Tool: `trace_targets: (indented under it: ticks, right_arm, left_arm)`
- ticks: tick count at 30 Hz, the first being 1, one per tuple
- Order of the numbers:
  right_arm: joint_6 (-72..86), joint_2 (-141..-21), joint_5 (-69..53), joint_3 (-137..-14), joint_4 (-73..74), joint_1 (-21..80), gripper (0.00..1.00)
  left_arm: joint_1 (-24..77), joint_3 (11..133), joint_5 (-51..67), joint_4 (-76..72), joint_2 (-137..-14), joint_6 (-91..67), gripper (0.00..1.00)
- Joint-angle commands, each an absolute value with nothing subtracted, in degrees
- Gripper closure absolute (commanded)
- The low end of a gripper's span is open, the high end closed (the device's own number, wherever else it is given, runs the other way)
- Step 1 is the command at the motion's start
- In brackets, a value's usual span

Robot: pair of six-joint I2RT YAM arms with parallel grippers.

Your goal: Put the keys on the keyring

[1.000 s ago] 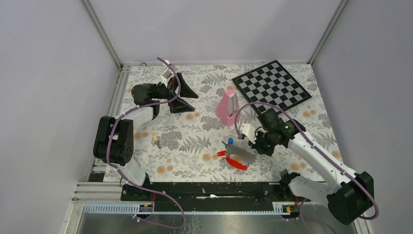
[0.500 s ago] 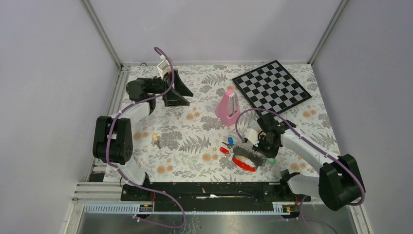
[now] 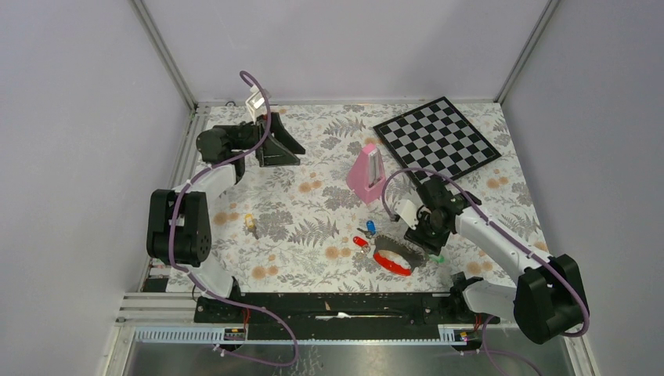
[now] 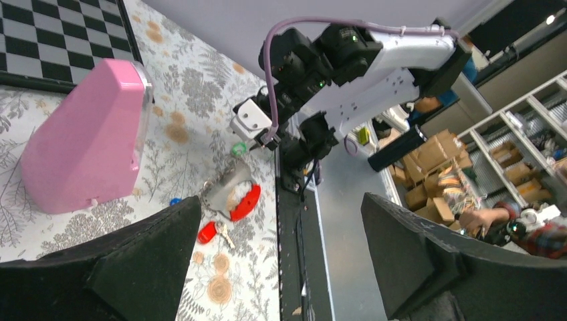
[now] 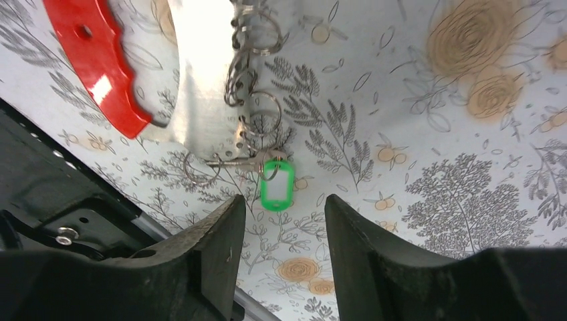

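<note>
Changed: the right hand [image 3: 423,238], clenched a second ago, has let go and now stands part open. The keyring [image 3: 391,263] has shifted a little to the right, and the left arm has swung further toward the far left corner.
Left hand [image 3: 279,148]: spread wide at the far left of the tabletop [image 3: 313,205], well apart from the keys. It holds nothing and touches nothing.
Yellow-tipped piece [image 3: 250,224]: lies alone on the left; too small to tell more.
Red key [image 3: 360,242]: flat on the tabletop, just left of the keyring.
Blue key [image 3: 370,228]: just beyond the red one.
Pink metronome [image 3: 366,173]: upright, farther back near the middle.
Keyring: flat near the front edge, red bar on the near side and grey side behind it.
Right hand: over the keyring's right end, fingers [image 5: 215,244] parted with nothing between them.
Wire rings [image 5: 253,100]: a short chain running from the grey side toward the fingertips; whether it is threaded on the keyring cannot be told.
Green tag [image 5: 276,184]: at the chain's end, on the tabletop just ahead of the fingertips.
Chessboard [image 3: 437,138]: far right corner.
</note>
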State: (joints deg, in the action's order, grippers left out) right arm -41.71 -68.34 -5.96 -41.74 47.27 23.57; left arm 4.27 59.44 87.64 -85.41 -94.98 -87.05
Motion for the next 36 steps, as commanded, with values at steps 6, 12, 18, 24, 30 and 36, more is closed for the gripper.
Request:
trace_targets:
  ticks: [6, 12, 18, 24, 30, 36]
  right_arm:
    - [-36.8, -68.4, -12.1, -47.2, 43.7, 23.1, 0.45]
    - [-36.1, -66.2, -15.4, -48.2, 44.5, 22.9, 0.45]
    - [-38.7, -62.3, -20.4, -47.1, 47.8, 22.8, 0.45]
    - [-43.7, -60.2, -21.6, -44.1, 52.6, 22.8, 0.45]
    - [-48.7, -56.9, -18.4, -39.0, 54.9, 23.0, 0.44]
    - [-56.2, -55.1, -13.2, -36.1, 56.2, 25.2, 0.44]
  left_arm:
    - [3.8, 61.3, 75.7, -91.3, -89.1, -88.9, 0.01]
    - [3.7, 56.1, 73.9, -86.5, -82.1, -75.9, 0.01]
    - [6.0, 65.6, 56.8, -4.5, -74.3, -9.4, 0.01]
    - [7.7, 69.2, 49.7, 10.0, -76.9, 2.4, 0.01]
    - [8.4, 68.8, 41.3, 27.1, -75.6, 19.0, 0.01]
    - [8.4, 68.4, 38.1, 37.5, -76.2, 26.1, 0.01]
